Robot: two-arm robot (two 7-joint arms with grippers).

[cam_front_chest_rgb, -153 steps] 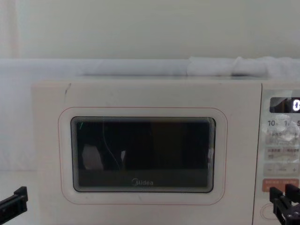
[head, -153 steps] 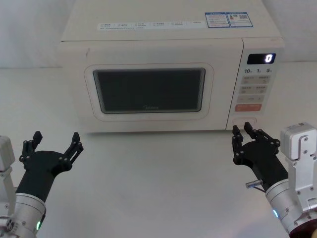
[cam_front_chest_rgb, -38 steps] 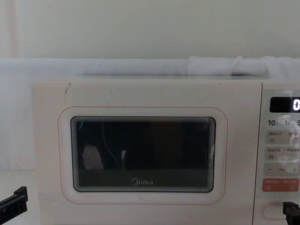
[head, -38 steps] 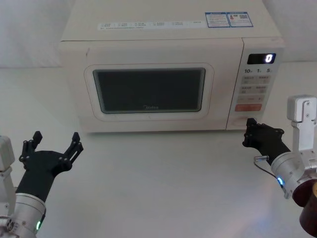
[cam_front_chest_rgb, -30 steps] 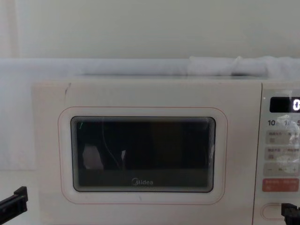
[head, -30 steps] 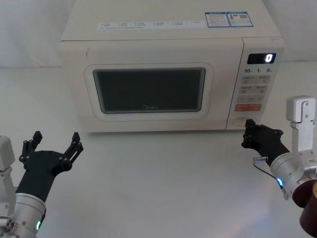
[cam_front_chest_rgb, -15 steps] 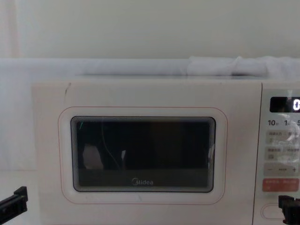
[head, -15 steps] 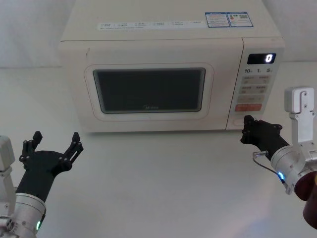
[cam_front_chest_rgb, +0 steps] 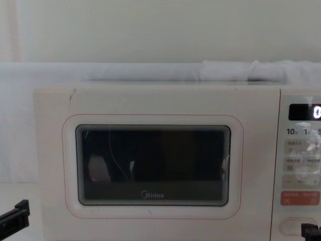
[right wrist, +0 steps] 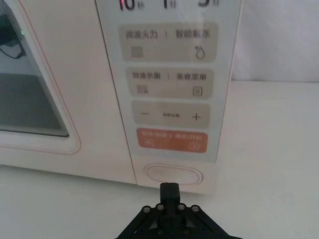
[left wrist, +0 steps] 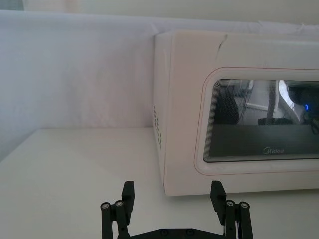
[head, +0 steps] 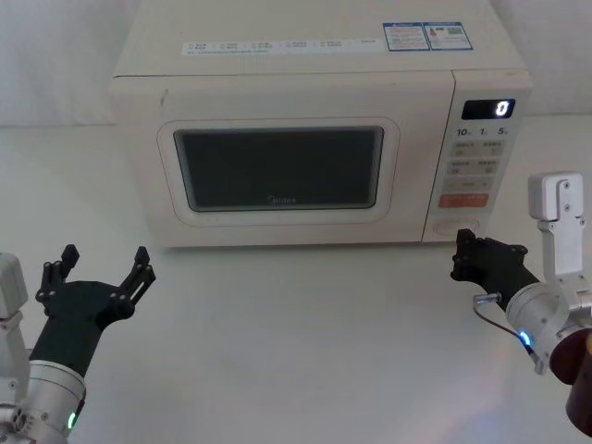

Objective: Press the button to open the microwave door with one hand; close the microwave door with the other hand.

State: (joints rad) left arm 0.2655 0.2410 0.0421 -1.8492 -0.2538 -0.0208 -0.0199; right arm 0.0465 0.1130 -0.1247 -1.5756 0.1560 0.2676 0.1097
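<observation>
Right gripper point(head: 460, 252), fingers pinched together into a single black tip, sits just in front of the button point(right wrist: 173, 174), the wide cream pill-shaped key at the bottom of the keypad panel point(head: 479, 157), close to it but with a small gap visible in the right wrist view. Directly above the button is the orange-red key point(right wrist: 171, 140), and to the left of the panel the microwave door point(head: 277, 171) lies flush and closed. Left gripper point(head: 102, 269) hangs with fingers spread over the white table point(head: 296, 333), well apart from the door's front left corner.

Cream microwave door point(head: 277, 176) shut, pill-shaped button point(head: 460, 225) at keypad's bottom
</observation>
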